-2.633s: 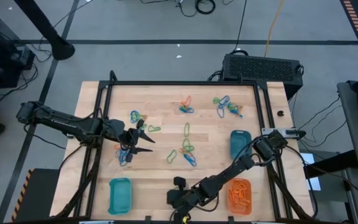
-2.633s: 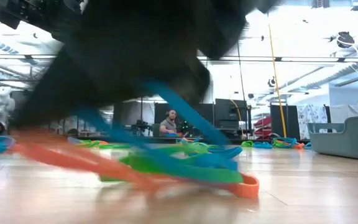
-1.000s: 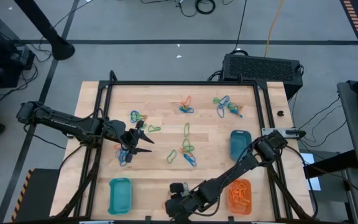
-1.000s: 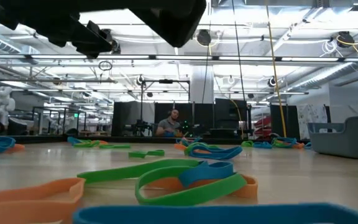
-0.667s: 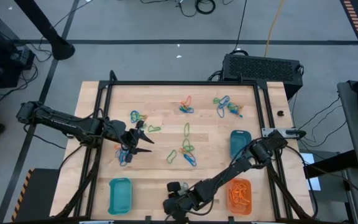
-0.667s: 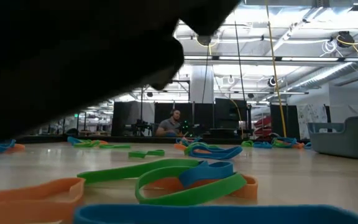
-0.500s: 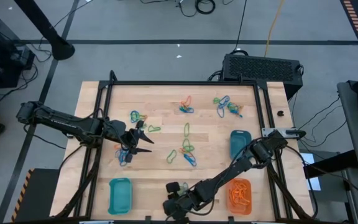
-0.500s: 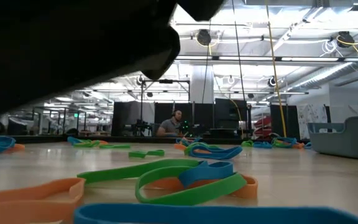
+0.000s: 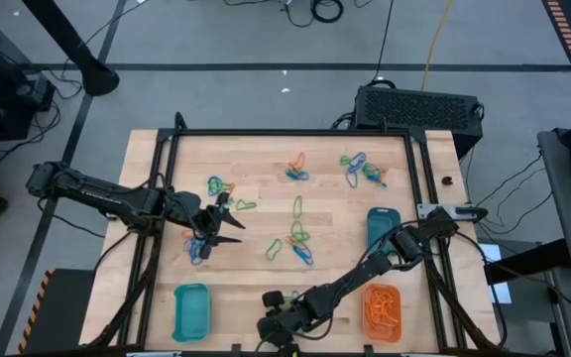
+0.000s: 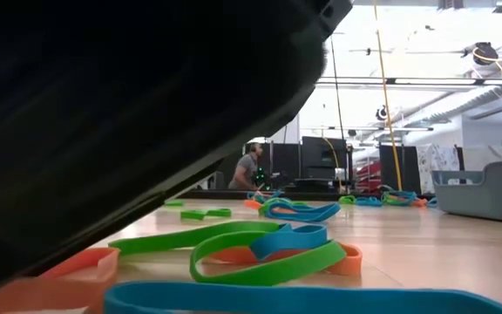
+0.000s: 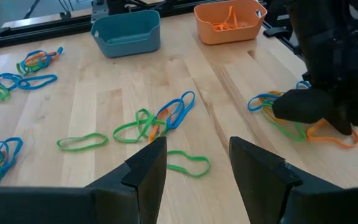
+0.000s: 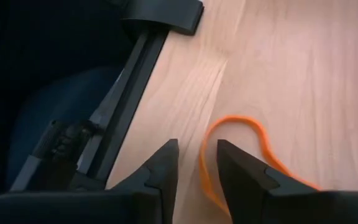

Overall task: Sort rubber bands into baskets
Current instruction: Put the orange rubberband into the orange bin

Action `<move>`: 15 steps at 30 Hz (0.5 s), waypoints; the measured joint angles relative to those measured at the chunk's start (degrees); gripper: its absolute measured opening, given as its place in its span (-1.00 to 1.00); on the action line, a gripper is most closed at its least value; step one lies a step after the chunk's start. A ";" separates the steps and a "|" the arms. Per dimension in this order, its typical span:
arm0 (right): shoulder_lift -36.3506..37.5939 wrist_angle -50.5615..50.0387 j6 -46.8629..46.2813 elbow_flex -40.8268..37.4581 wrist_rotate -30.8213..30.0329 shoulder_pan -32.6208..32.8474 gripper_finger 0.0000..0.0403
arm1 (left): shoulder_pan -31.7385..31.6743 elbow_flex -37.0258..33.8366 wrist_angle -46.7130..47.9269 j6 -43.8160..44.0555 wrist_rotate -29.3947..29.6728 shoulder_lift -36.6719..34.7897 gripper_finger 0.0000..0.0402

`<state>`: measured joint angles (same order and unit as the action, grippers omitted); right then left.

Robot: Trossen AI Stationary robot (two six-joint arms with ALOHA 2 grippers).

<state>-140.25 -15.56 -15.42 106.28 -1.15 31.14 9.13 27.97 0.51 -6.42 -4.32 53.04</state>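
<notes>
Right gripper (image 9: 275, 330): low at the near edge of the tabletop (image 9: 266, 169), about 6 o'clock on the wooden surface in the high view, between the teal basket (image 9: 191, 310) at 7 o'clock and the orange basket (image 9: 383, 311) at 5 o'clock.
Right fingers (image 12: 160, 171): parted with a narrow gap and one arm of the orange rubber band (image 12: 241, 146) between them; the other lies just outside one fingertip.
Band position: flat on the wood right at the right gripper's tips, close beside the black frame rail (image 12: 126, 106) at the tabletop's edge.
Band axis: an elongated loop, its rounded end ahead of the fingertips and its two sides trailing back past them, so its long axis lies roughly along the reach of the fingers rather than across them.
Deciding relation: the band sits slightly to one side of the gap, not centred in it; my judgement is that the pinch needs no sideways shift, as one strand already lies between the fingers.
Nearer arm: the right arm by far.
Left gripper (image 9: 216, 223): at about 9 o'clock on the tabletop, fingers (image 11: 145, 168) spread and empty, hovering by a tangle of blue and green bands (image 11: 154, 121).
Second teal basket (image 9: 382, 230): at about 4 o'clock.
Likely destination: the orange basket, already holding orange bands, judged by colour.
</notes>
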 joint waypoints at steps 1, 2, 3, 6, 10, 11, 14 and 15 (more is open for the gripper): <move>0.09 -0.18 -0.02 -0.04 -0.04 0.00 -0.58 | 0.00 0.00 0.00 0.00 0.00 -0.01 -0.09; 0.19 -0.50 -0.02 -0.04 -0.12 0.00 -0.64 | 0.00 0.00 0.00 0.00 0.00 -0.01 -0.09; 0.20 -0.61 -0.04 -0.06 -0.13 -0.02 -0.71 | 0.00 0.00 0.00 0.00 0.00 -0.01 -0.09; 0.41 -0.73 -0.12 -0.13 -0.09 -0.01 -0.93 | 0.00 0.00 0.02 0.00 0.00 0.00 -0.09; 1.15 -0.18 0.01 -0.35 -0.46 -0.28 -0.96 | 0.00 0.00 0.04 0.02 0.00 0.00 -0.09; 1.53 -0.05 0.15 -0.44 -0.57 -0.41 -0.96 | 0.00 0.00 0.02 0.02 0.00 0.00 -0.09; 3.18 -0.01 -0.78 -0.52 -0.83 -1.28 -0.99 | 0.00 0.00 0.02 0.00 0.00 -0.02 -0.09; 4.11 -0.17 -1.49 -0.52 -0.92 -1.56 -0.99 | 0.00 0.00 -0.02 0.00 0.00 0.00 -0.09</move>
<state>-136.14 -15.74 -16.91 105.75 -2.07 29.58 9.13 27.97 0.50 -6.42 -4.32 53.04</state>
